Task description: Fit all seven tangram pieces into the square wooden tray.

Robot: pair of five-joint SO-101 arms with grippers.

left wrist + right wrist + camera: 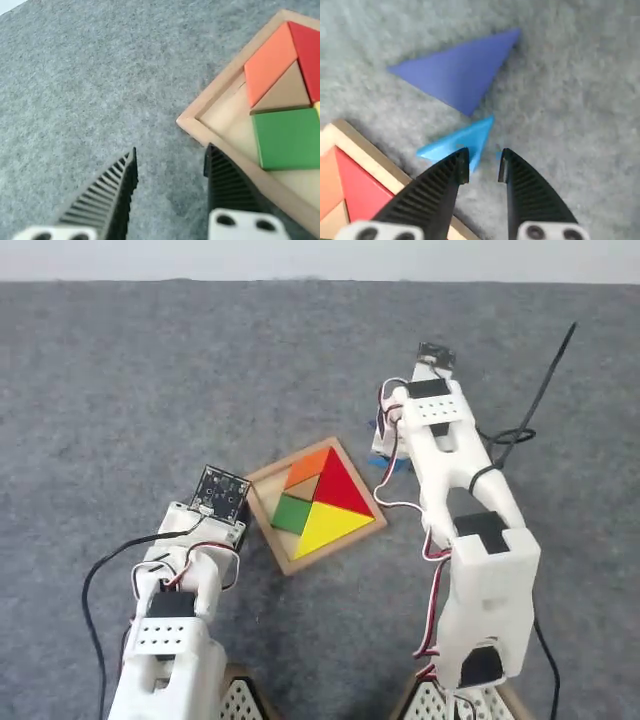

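The square wooden tray (283, 556) lies mid-table holding orange (307, 466), red (340, 485), tan, green (291, 513) and yellow (330, 526) pieces. My left gripper (170, 160) is open just off the tray's corner (187, 122), one finger (227, 182) over the rim. Beyond the tray's other side, a dark blue triangle (457, 75) and a light blue triangle (462, 141) lie on the carpet. My right gripper (484, 162) hovers over the light blue triangle, open by a narrow gap, with one corner of the piece between its fingertips.
Grey carpet covers the whole table, with open room on the far side and at the left. The right arm (455, 470) and its cables stand right of the tray; the left arm (185, 570) stands at the tray's near left.
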